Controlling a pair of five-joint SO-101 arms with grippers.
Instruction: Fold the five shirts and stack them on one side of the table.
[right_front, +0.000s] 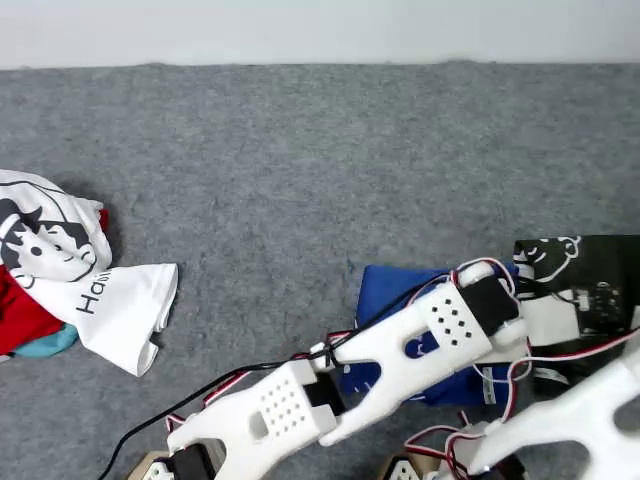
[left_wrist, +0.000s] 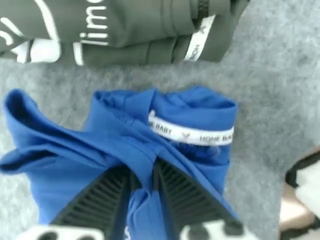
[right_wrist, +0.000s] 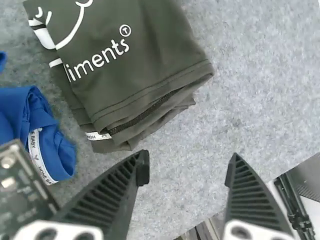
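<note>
— At the near right of the table (right_front: 300, 160), what is the cloth like?

— Soft knit. A blue shirt (right_front: 392, 288) lies rumpled on the table's fuzzy grey felt. Its neck is turned up, with a white woven label band (left_wrist: 192, 134) across the collar. Just beside it, at the right edge, a black shirt (right_front: 590, 262) is folded into a flat, thick rectangle, with white cartoon print and a stitched hem showing.

— And the arms?

— The left arm (right_front: 400, 345), white plastic with perforated plates, stretches slantwise from the near edge over the blue shirt and covers much of it. The left gripper (left_wrist: 144, 169) has its ribbed black fingers (left_wrist: 175, 192) squeezed together on a raised fold of the blue fabric. The right arm (right_front: 565, 415) sits at the near right corner. The right gripper (right_wrist: 189, 167) hangs with its fingers spread wide over bare felt, just beside the black shirt's folded edge.

— Anything else around?

— Well apart, at the left edge, there is an unfolded heap: a white shirt (right_front: 110, 300) with a cartoon face lying over a red shirt (right_front: 20, 318) and a teal shirt (right_front: 55, 343).
</note>
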